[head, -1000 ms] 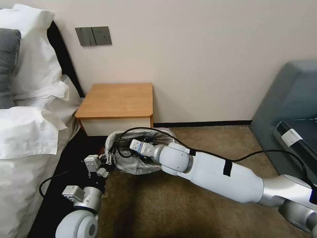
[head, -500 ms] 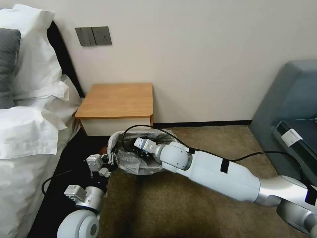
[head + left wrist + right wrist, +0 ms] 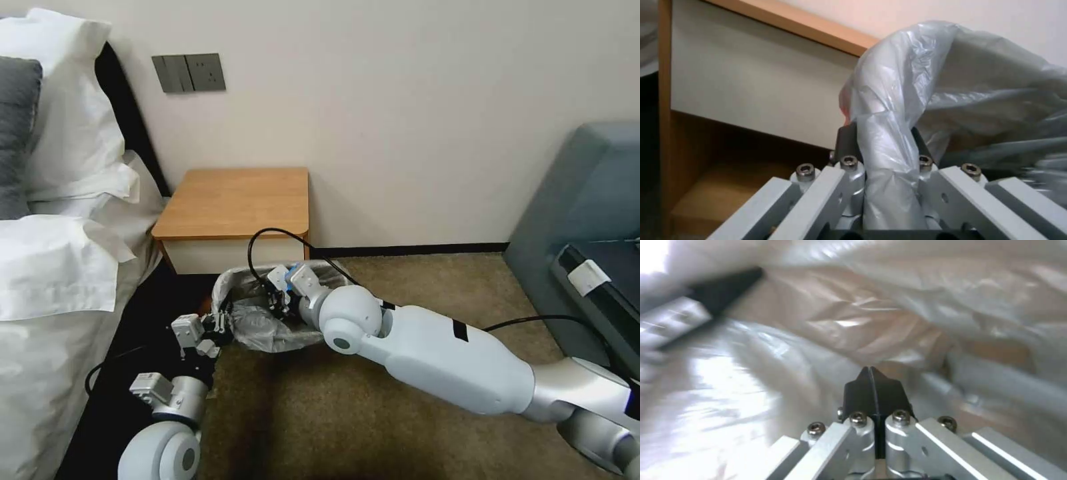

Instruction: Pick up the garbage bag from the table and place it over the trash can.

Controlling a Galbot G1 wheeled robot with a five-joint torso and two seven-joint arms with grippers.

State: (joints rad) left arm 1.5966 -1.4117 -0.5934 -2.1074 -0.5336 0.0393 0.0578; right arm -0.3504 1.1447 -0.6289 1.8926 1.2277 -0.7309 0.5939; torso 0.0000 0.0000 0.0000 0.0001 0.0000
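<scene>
Bag Trouble at the Bin

Your garbage bag [image 3: 257, 320] already sits in the trash can [image 3: 293, 343], by the bedside table. Left tool [image 3: 882, 143] pinches its edge; right tool [image 3: 871, 386] is pressed together inside. Pull hard and it may tear.

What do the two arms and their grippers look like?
Both arms are glossy white with silver-grey joints. The right arm has black tape bands and a looping black cable. The left gripper and right gripper have black fingertips on grey metal links with hex bolts.
</scene>
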